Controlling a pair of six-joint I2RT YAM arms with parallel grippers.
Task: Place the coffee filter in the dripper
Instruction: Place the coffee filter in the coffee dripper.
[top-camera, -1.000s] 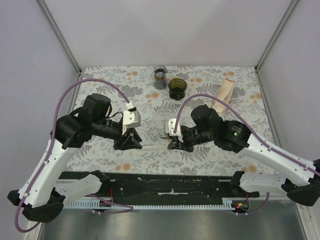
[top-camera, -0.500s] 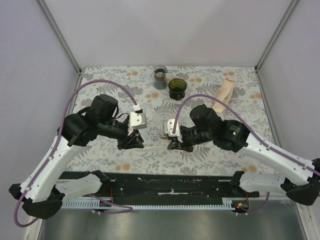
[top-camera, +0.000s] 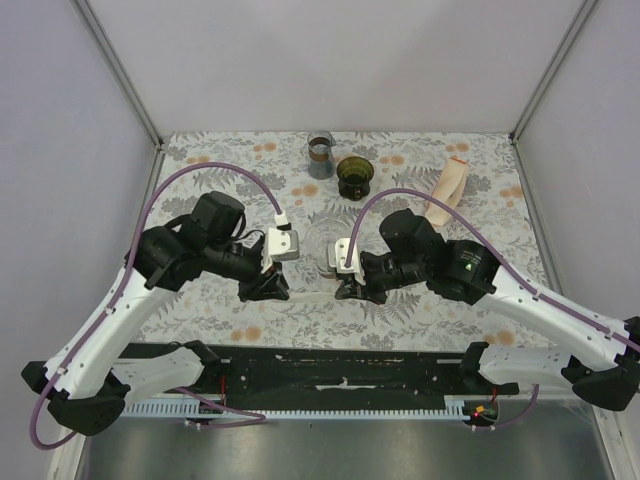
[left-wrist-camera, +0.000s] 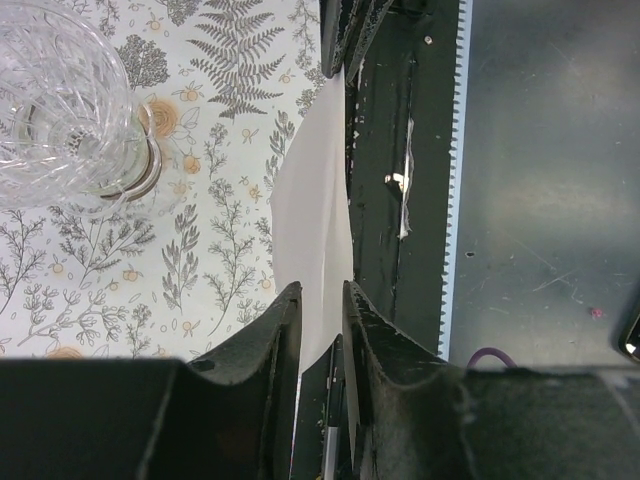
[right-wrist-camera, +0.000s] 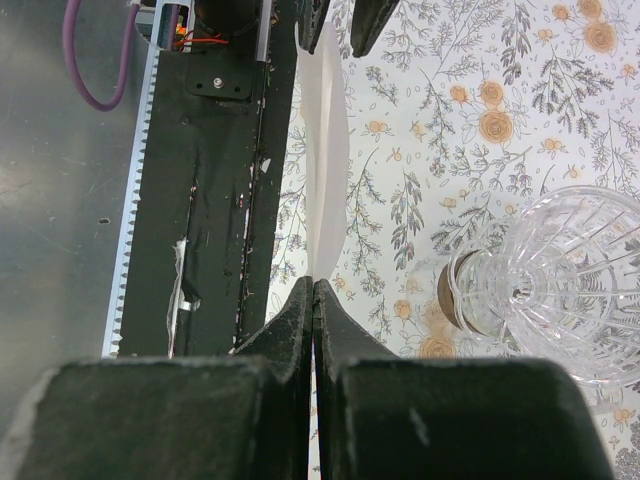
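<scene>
The coffee filter (top-camera: 310, 296) is a thin white paper, held edge-up high above the table's near edge between both grippers. My right gripper (top-camera: 345, 290) is shut on its right end; its fingertips pinch the paper (right-wrist-camera: 327, 170) in the right wrist view (right-wrist-camera: 314, 283). My left gripper (top-camera: 275, 290) stands at the other end. In the left wrist view its jaws (left-wrist-camera: 322, 290) are open a narrow gap apart, with the filter (left-wrist-camera: 315, 220) between them. A dark olive green glass cup stands at the back centre, far from both grippers.
The clear glass dripper (top-camera: 325, 250) (left-wrist-camera: 60, 100) stands just behind the filter, close to both grippers (right-wrist-camera: 550, 290). A glass jar with a brown band (top-camera: 320, 155) is left of the green cup. A pale peach packet (top-camera: 447, 190) lies back right. The black base rail (top-camera: 330, 365) runs along the near edge.
My left arm has moved down, bringing its gripper over the filter's left end, and its jaws have narrowed. The right gripper has stayed put, shut on the filter.
</scene>
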